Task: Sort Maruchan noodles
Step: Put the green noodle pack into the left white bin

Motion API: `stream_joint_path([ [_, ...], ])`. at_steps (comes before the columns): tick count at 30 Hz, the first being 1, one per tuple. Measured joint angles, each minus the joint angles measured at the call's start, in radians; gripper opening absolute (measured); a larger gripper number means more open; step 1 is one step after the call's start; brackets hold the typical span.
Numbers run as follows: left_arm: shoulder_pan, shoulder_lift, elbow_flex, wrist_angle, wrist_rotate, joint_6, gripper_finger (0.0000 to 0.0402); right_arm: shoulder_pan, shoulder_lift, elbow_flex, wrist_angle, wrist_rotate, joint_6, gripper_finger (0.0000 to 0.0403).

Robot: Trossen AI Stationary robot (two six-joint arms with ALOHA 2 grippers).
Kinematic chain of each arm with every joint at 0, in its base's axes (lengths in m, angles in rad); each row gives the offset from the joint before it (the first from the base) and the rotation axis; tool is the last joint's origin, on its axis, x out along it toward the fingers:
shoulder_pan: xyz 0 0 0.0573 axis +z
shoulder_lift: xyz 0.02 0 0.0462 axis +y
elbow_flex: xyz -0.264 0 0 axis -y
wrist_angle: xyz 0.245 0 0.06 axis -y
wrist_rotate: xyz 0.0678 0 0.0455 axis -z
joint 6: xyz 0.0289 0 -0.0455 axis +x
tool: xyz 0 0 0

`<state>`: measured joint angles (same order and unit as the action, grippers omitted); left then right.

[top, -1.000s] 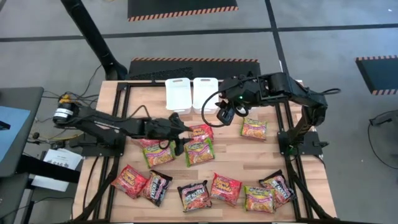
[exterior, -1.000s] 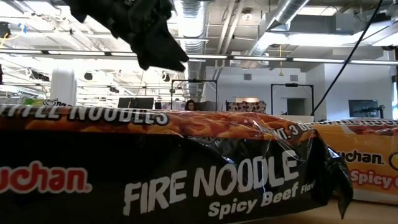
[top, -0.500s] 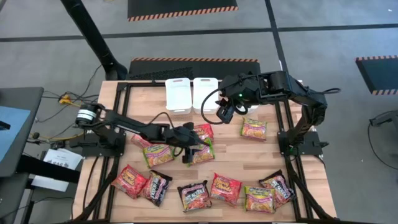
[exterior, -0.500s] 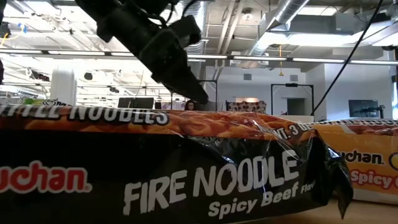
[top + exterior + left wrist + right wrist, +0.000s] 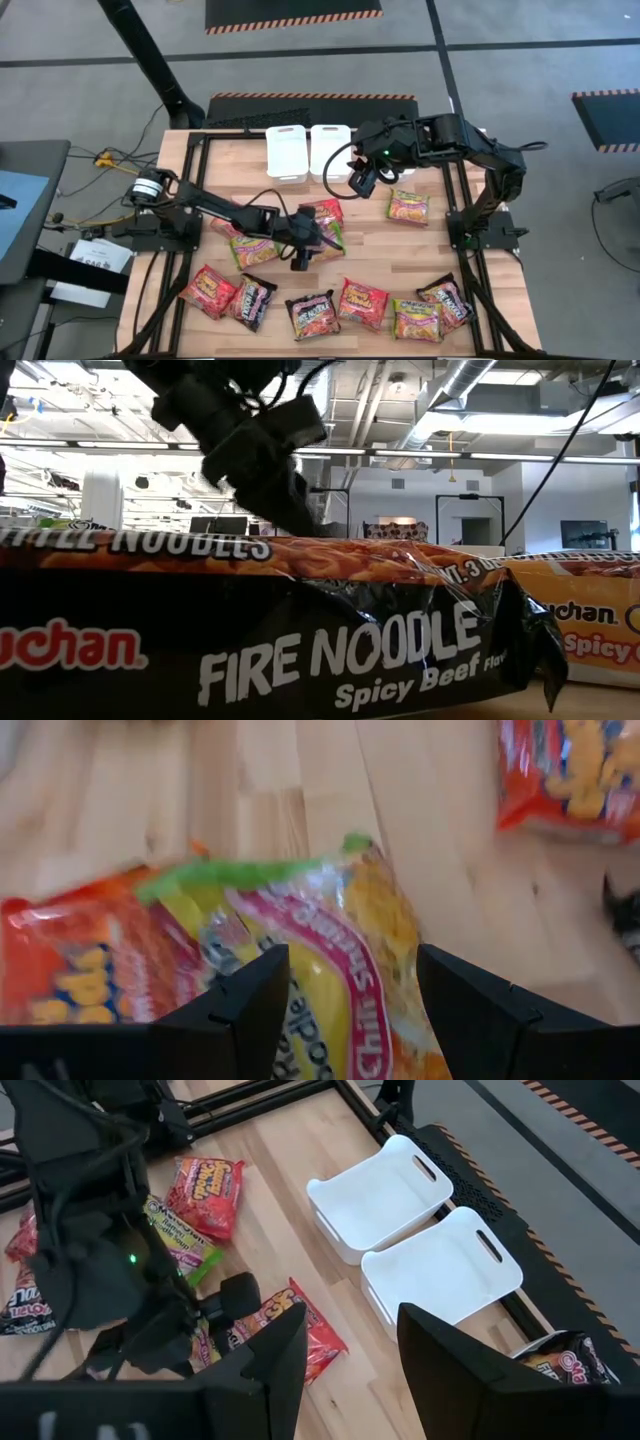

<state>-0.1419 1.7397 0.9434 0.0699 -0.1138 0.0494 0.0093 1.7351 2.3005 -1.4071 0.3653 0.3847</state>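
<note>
A black Fire Noodle packet [image 5: 300, 630] fills the low view, lying at the wooden table's [image 5: 400, 250] near edge in a row of red, green and black Maruchan packets [image 5: 362, 303]; mid-table, the left gripper [image 5: 303, 256] hangs with fingers partly open, empty, over a green-yellow chili packet [image 5: 330, 970] that overlaps a red one [image 5: 325, 212]; the right gripper [image 5: 359, 185], partly open and empty, hovers beside three white bins [image 5: 308, 150] at the far edge; beyond is grey floor.

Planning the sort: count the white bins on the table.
3. The left bin and the middle bin sit side by side at the table's back edge; a third is partly hidden under the right arm.
</note>
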Motion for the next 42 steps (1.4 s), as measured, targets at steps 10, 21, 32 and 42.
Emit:
stream_joint_path([
  [10, -0.004, 0.075, 0.003, -0.029, -0.075, 0.006, 0.0205, 0.000, 0.000, 0.000, 0.009, 0.000, 0.000, 0.0182],
  [21, -0.023, 0.089, 0.004, -0.041, -0.109, 0.000, 0.0072, 0.001, 0.000, 0.000, 0.028, 0.001, 0.000, 0.0182],
  [32, -0.073, 0.080, 0.069, -0.160, -0.112, 0.017, 0.0005, -0.006, 0.000, 0.000, 0.032, 0.004, 0.000, 0.0182],
  [42, -0.084, 0.079, 0.242, -0.463, -0.203, 0.093, 0.0002, -0.005, 0.000, 0.000, 0.032, 0.004, 0.000, 0.0182],
])
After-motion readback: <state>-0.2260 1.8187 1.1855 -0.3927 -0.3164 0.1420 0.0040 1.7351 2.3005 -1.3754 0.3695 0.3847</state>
